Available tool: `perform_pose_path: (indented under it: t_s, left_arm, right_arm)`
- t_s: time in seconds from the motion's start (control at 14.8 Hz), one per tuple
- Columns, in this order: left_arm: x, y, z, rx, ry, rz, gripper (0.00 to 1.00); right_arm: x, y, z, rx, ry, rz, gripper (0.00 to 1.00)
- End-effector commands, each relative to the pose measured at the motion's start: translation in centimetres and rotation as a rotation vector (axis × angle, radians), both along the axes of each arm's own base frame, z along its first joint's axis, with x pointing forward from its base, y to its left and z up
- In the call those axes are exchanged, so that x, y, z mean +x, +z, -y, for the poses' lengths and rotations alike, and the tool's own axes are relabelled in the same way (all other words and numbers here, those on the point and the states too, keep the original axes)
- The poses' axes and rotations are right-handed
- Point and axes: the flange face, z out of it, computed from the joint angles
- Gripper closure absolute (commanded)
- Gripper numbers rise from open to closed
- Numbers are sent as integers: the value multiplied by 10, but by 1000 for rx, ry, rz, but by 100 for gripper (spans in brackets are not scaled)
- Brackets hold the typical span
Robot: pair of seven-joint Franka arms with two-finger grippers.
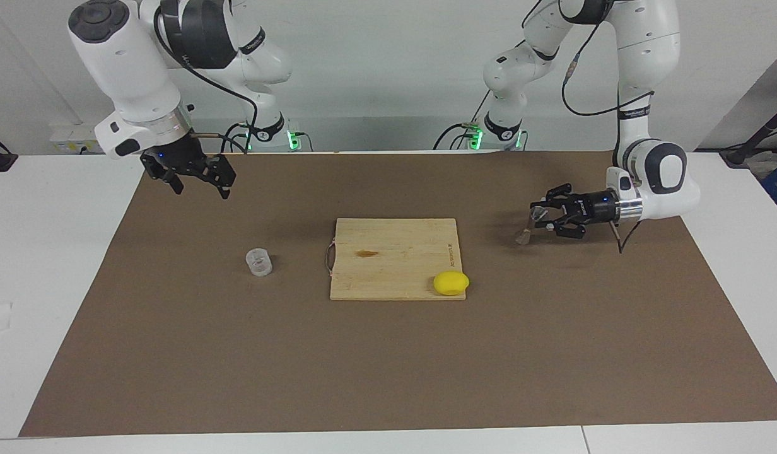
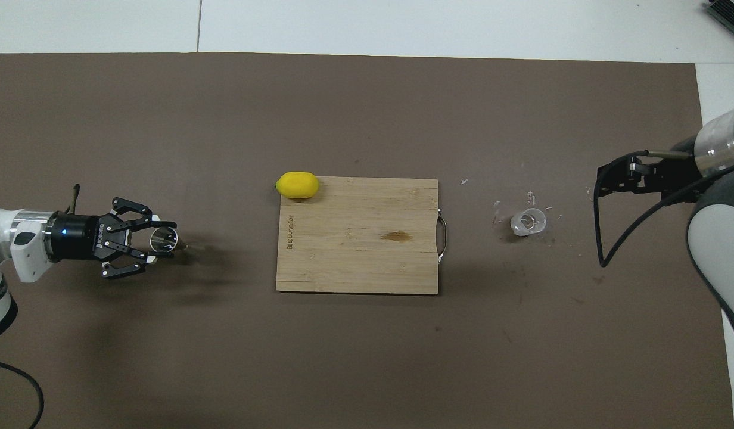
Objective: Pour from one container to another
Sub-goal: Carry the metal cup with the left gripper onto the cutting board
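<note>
The clear cup (image 1: 259, 262) stood upright on the brown mat (image 1: 388, 378) toward the right arm's end of the table, beside the cutting board (image 1: 395, 258) and well apart from it, its mouth facing up. The right gripper (image 1: 196, 184) hung in the air over the mat beyond the cup toward the right arm's end of the table, fingers spread wide and holding nothing, so it was by far the nearer hand. From that gripper the cup lay down and in toward the cutting board. The left gripper (image 1: 543, 221), lying level over the mat at the left arm's end, was closed around the metal jigger (image 2: 163, 239), which sat tilted in its fingers with one open end upward, well apart from the cup
</note>
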Motion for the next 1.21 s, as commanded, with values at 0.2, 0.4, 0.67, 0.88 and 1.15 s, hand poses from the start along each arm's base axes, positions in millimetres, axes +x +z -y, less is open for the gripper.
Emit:
perform_pose_path:
  t_s: [0.2,0.4,0.67,0.88,1.15]
  left_arm:
    - [-1,20,84,-66,-11,-38,51]
    - [-5,17,126,-71,19,-42,51]
    - [-15,8,181,-60,70,-58,51]
    - [-18,4,217,-65,118,-71,50]
    - [-24,3,267,-76,191,-82,49]
  right_arm:
    - [-8,1,1,-8,-15,-3,0]
    - [-8,1,1,-8,-11,-6,0]
    - [-9,1,3,-8,-11,-12,0]
    - [-9,1,3,-8,-9,-12,0]
    - [-8,1,3,-8,-11,-11,0]
